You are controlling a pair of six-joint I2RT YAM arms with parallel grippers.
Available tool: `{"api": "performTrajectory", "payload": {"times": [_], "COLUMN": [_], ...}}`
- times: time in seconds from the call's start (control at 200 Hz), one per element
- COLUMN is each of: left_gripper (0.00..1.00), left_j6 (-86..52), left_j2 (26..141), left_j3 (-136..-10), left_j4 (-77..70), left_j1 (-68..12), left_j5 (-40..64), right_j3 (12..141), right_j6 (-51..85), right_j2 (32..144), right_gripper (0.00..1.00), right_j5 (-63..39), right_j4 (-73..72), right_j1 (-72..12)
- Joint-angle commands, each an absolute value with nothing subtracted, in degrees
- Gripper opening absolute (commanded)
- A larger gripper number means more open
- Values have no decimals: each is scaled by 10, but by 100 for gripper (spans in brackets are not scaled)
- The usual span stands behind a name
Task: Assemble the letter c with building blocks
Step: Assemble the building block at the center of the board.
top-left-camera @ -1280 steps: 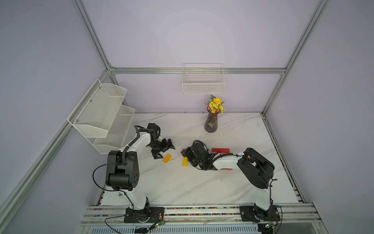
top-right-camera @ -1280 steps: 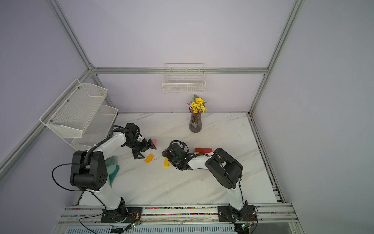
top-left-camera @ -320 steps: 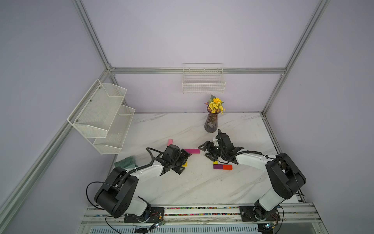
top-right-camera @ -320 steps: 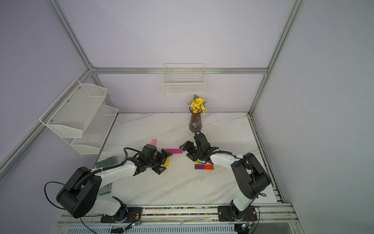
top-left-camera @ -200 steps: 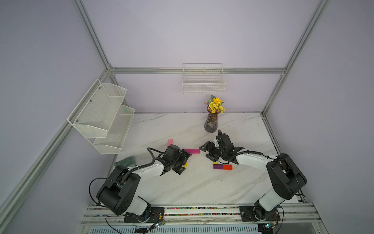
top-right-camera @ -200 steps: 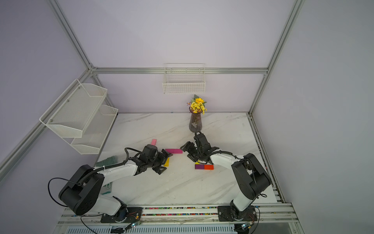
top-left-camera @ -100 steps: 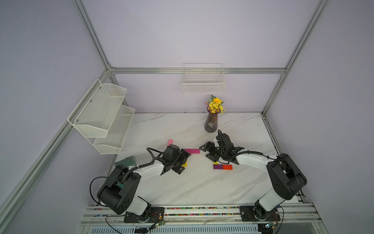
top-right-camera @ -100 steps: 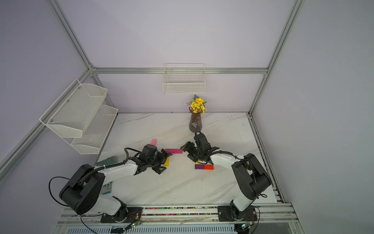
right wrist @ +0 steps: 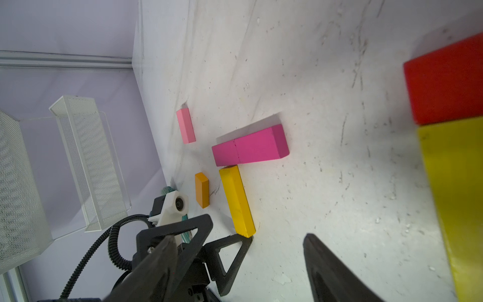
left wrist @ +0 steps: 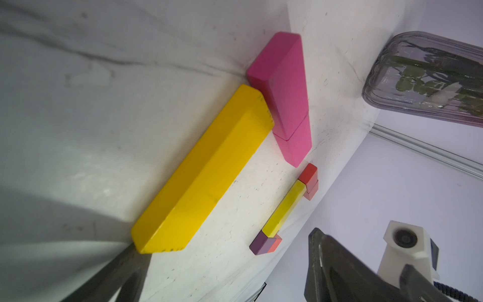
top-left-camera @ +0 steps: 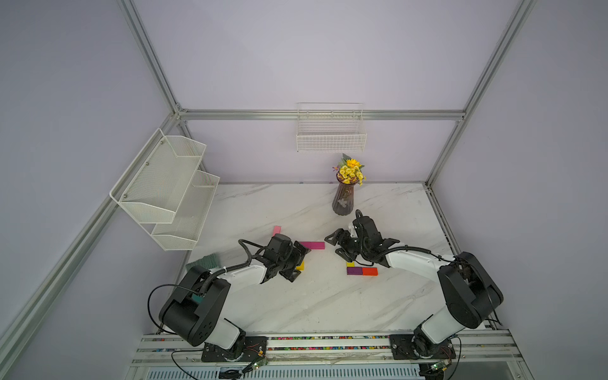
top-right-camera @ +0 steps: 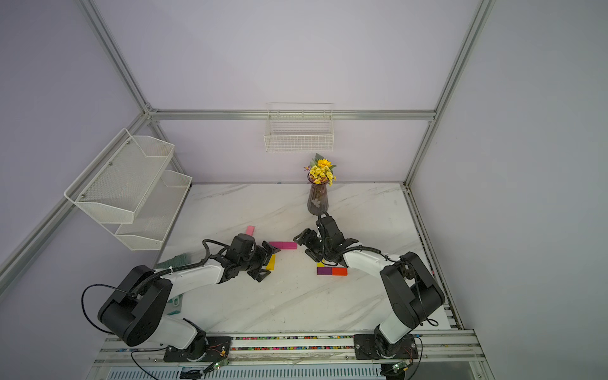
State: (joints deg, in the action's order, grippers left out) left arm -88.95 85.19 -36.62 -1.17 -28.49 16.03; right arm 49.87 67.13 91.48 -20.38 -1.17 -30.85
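Observation:
My left gripper (top-left-camera: 297, 265) stands open and low over the table. A long yellow block (left wrist: 203, 170) lies flat between its fingers (left wrist: 112, 277), and one fingertip touches the block's near end. The far end of that block meets two magenta blocks (top-left-camera: 312, 245) laid end to end. A pink block (top-left-camera: 276, 230) and an orange block (right wrist: 202, 189) lie beyond. My right gripper (top-left-camera: 336, 246) is open with nothing in it, to the right of the magenta pair. Under it a second yellow block (right wrist: 460, 196) runs from a red block (right wrist: 444, 83) to a purple block (top-left-camera: 354, 270) joined to an orange-red one (top-left-camera: 370, 271).
A glass vase of yellow flowers (top-left-camera: 342, 200) stands just behind the right gripper. A green brush-like thing (top-left-camera: 204, 261) lies at the table's left edge. White mesh shelves (top-left-camera: 164, 187) hang on the left wall and a wire basket (top-left-camera: 330, 138) on the back wall.
Both grippers have moved but hold their openings. The left gripper has come down and the right one has risen.

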Motion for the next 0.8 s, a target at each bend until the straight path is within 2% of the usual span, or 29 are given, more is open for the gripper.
{"api": "performTrajectory", "payload": {"times": [0.0,0.8], "left_gripper": [100,100], "left_j6": [-880,-871], "left_j2": [850,850], "left_j3": [-364,-381], "left_j4": [-21,-7], "left_j1": [-278,-270], "left_j5": [163,169], "right_j3": [490,494], "right_j6": [672,669], "right_j2": [899,902], "right_gripper": [78,78], "right_j5": [-196,-201], "right_j4": [0,0], "right_j1": [-306,-305]}}
